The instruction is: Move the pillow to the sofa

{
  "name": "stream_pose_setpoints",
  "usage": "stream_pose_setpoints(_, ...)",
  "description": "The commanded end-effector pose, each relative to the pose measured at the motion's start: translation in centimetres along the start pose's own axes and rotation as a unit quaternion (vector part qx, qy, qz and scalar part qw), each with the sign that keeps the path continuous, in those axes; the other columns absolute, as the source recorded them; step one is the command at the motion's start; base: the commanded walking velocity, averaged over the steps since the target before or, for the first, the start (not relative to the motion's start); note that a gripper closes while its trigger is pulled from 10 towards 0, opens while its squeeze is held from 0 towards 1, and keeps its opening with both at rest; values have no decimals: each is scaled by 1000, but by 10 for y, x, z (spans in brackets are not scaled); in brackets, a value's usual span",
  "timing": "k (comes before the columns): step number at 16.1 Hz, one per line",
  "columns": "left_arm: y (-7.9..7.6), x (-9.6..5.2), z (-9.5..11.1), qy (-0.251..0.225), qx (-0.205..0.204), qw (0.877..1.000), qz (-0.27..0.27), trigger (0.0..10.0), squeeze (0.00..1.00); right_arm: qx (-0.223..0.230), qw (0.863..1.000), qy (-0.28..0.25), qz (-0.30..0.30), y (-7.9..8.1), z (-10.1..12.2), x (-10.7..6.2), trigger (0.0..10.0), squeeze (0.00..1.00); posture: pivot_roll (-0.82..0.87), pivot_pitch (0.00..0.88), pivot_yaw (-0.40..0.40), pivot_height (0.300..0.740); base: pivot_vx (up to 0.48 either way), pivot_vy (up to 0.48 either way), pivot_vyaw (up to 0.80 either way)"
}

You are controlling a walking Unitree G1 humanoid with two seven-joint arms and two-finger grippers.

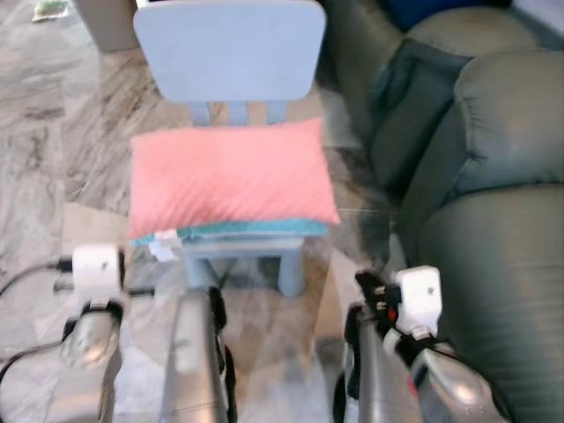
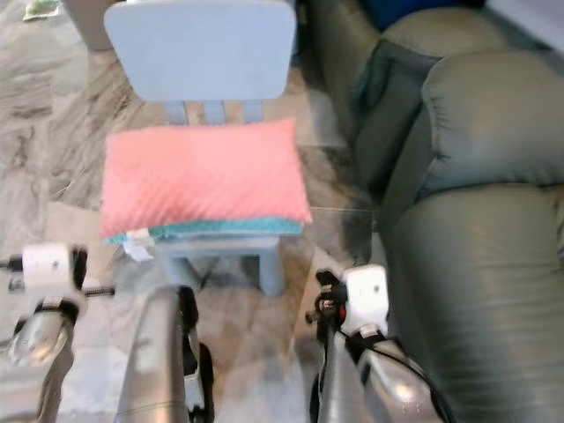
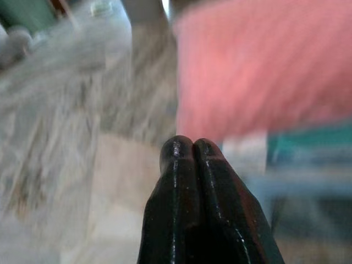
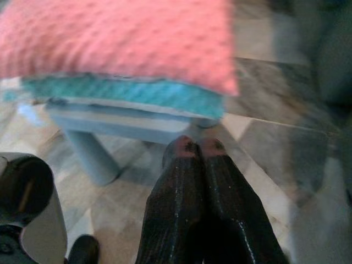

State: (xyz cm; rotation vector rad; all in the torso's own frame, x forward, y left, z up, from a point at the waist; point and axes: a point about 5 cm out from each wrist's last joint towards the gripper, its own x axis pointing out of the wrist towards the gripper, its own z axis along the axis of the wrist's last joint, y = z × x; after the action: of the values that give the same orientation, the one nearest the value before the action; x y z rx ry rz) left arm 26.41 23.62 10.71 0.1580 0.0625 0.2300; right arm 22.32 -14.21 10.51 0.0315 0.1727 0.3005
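Note:
A pink pillow [image 1: 229, 181] with a teal underside lies flat on the seat of a small light-blue chair [image 1: 231, 48] in front of me. A grey-green sofa [image 1: 493, 176] stands on the right. In the left wrist view my left gripper [image 3: 185, 147] is shut and empty, low and in front of the pillow [image 3: 264, 71] near its left corner. My right gripper [image 4: 196, 147] is shut too, below the pillow's [image 4: 121, 38] right front corner, holding nothing. Both arms sit low at the near edge of the head views.
The floor [image 1: 53, 141] is grey marbled tile. The sofa's arm and cushions [image 1: 414, 115] stand close beside the chair on the right. A grey bin base [image 1: 106, 22] stands at the back left. The chair's leg [image 4: 93, 157] is near my right gripper.

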Motion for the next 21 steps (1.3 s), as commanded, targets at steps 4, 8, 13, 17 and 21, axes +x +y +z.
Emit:
stream_pose_setpoints(4,6,-5,-15,21,23,999,21,10000,0,-13,1000,-21,0,-5,9,8,10000,0,-84,296,9,510,0,0,0)
stream_pose_setpoints(8,7,-1,-14,17,26,999,27,10000,0,-16,999,-30,5,-4,13,14,10000,0,-78,278,12,475,0,0,0)
stream_pose_setpoints(13,10,8,-5,-7,37,999,38,10000,0,-17,998,-54,13,-2,21,19,10000,0,-79,262,16,433,0,0,0)
stream_pose_setpoints(17,27,34,26,-58,39,995,72,10000,0,-39,993,-98,61,2,50,32,10000,0,-81,254,31,428,0,0,0)
stream_pose_setpoints(21,47,51,49,-84,33,989,118,10000,0,-25,985,-134,105,-9,86,51,10000,0,-86,257,38,428,0,0,0)
